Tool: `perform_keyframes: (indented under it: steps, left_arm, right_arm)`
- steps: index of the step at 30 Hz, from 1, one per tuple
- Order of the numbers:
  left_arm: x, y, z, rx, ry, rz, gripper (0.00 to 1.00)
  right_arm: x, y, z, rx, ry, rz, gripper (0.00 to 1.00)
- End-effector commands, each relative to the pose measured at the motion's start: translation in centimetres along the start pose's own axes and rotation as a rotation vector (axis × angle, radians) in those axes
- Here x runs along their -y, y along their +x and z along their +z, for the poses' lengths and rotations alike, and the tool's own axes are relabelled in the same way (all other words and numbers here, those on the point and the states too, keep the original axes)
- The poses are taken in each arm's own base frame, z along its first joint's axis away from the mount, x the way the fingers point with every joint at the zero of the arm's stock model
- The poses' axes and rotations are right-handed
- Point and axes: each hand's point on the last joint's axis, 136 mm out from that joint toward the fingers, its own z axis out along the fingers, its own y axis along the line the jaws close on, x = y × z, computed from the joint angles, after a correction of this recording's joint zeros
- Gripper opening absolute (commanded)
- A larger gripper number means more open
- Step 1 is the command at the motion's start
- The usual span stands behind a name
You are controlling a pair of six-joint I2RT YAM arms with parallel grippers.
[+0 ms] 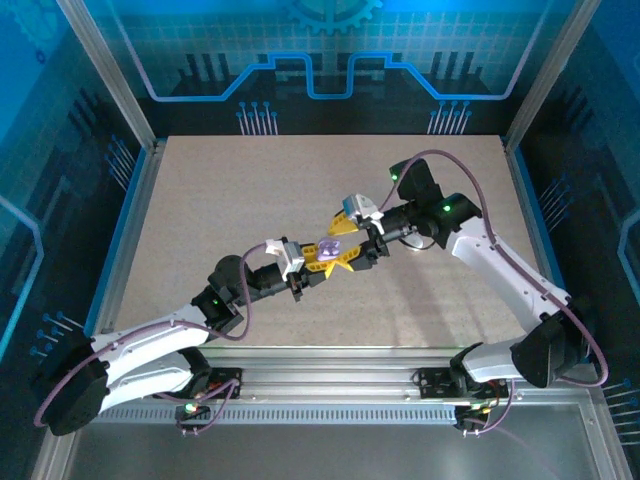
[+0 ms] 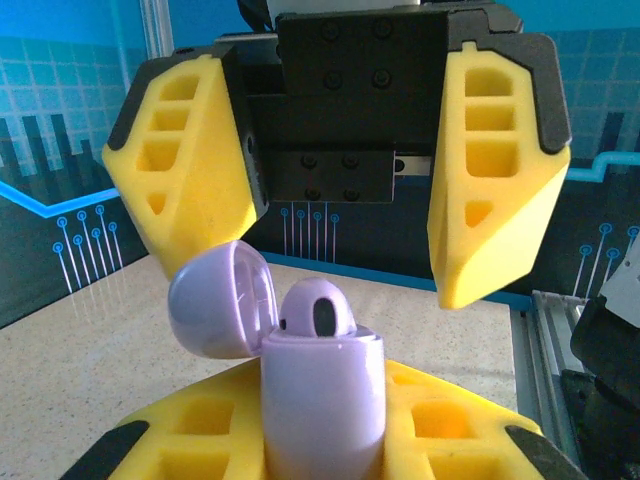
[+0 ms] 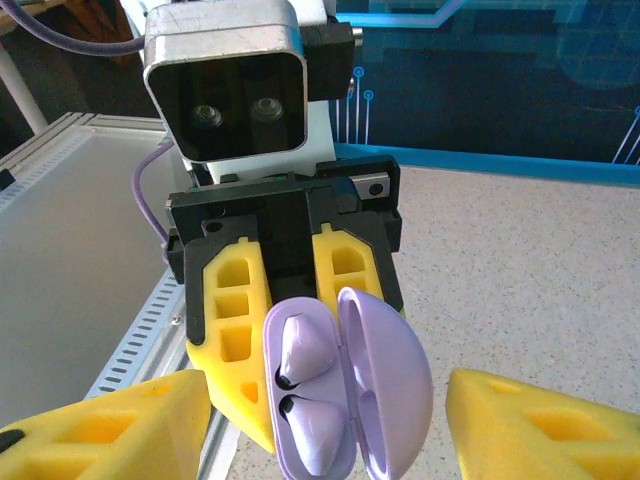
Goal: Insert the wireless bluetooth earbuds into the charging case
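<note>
The lilac charging case (image 3: 372, 400) is held on its side above the table, its lid (image 2: 215, 305) swung open. My left gripper (image 1: 320, 261) is shut on the case body (image 2: 322, 400), one yellow finger on each side. Two lilac earbuds sit side by side in the case's wells, one (image 3: 305, 350) above the other (image 3: 318, 428). In the left wrist view one earbud (image 2: 316, 312) pokes above the rim. My right gripper (image 1: 345, 238) faces the case from just beyond it, open. Its yellow fingers (image 2: 185, 165) stand wide apart on either side of the case, touching nothing.
The speckled beige table (image 1: 250, 190) lies below both arms. An aluminium rail (image 1: 330, 385) runs along the near edge. Blue printed walls (image 1: 320, 60) enclose the back and sides.
</note>
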Motion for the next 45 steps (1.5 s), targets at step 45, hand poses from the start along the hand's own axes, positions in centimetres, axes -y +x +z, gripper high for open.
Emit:
perform_keyframes:
  steps: [45]
  left_arm:
    - [-0.6,-2.5,-0.2,0.084,-0.032,0.051,0.17]
  right_arm:
    - [-0.9,-0.8,-1.2,-0.062,0.110,-0.094,0.54]
